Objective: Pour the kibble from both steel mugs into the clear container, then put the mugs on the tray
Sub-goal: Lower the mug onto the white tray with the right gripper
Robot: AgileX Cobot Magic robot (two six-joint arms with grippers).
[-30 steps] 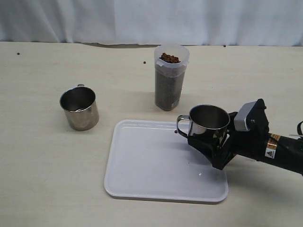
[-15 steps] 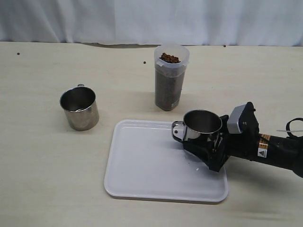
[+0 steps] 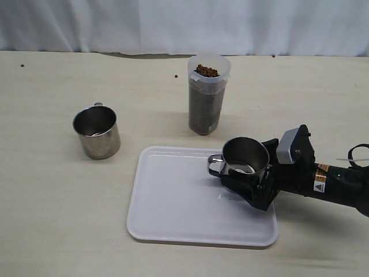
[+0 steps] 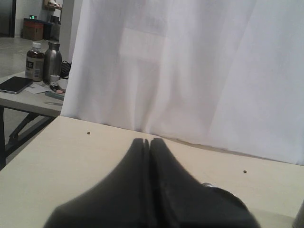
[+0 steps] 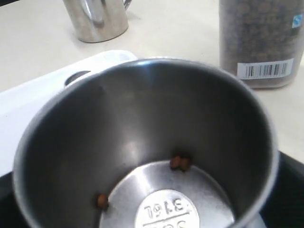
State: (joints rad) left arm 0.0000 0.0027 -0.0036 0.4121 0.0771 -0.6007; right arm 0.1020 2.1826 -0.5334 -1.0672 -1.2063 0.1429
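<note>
Steel mug point(image 3: 245, 157) upright, released by right pincer point(image 3: 249, 183), over tray point(image 3: 179, 202).

Place: a robotics lab or test room rather than a home.
Backdrop: a white curtain point(image 3: 184, 26) hangs along the far edge of the pale surface point(image 3: 52, 190), screening off the work area.
Machine: a black robot arm point(image 3: 340, 190) carrying a warning label.
Past the curtain: a side table point(image 4: 33, 102) with a bottle point(image 4: 34, 61), a steel flask point(image 4: 53, 59) and a phone point(image 4: 15, 84); a cardboard box point(image 4: 33, 29) stands farther off.

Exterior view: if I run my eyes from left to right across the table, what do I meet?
lone steel mug → clear container → released steel mug → black robot arm. The tray spans the middle, so it is left unplaced.
</note>
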